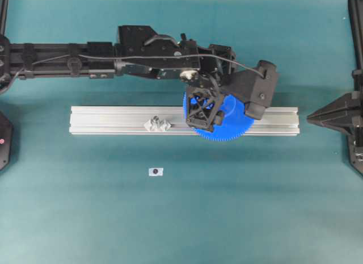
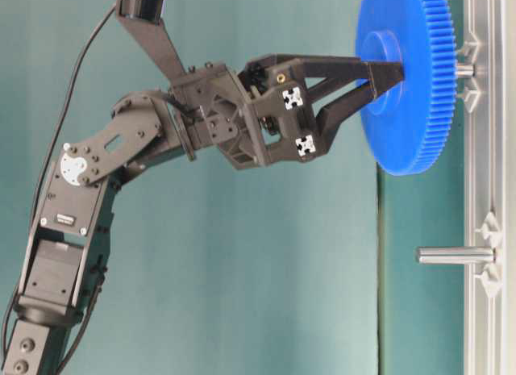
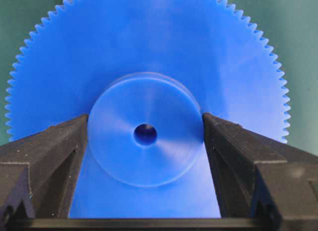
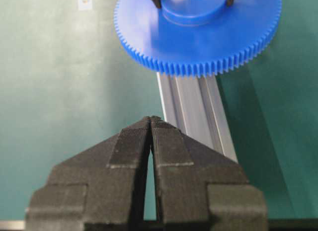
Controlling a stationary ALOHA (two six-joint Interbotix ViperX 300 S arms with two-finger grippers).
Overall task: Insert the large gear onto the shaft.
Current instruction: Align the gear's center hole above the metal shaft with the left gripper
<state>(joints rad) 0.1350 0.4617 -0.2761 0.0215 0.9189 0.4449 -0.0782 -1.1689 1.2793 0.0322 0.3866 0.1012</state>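
Overhead, the left pincer point(image 1: 205, 112) sits over the large gear point(image 1: 232, 121) above the rail point(image 1: 113, 121); table-level, the shaft point(image 2: 464, 69) pokes from the gear at 3 o'clock; left wrist, fingers point(image 3: 54, 156) clamp the hub; right wrist, the right pincer point(image 4: 150, 122) is closed, empty.

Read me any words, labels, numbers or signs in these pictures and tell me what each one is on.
None can be read.
Small white tag on the green mat: a dark round mark, no legible text.
Two black-and-white squares on the left claw holding the large gear: patterns, not letters.
Pale sticker on the mat: too blurred to read.
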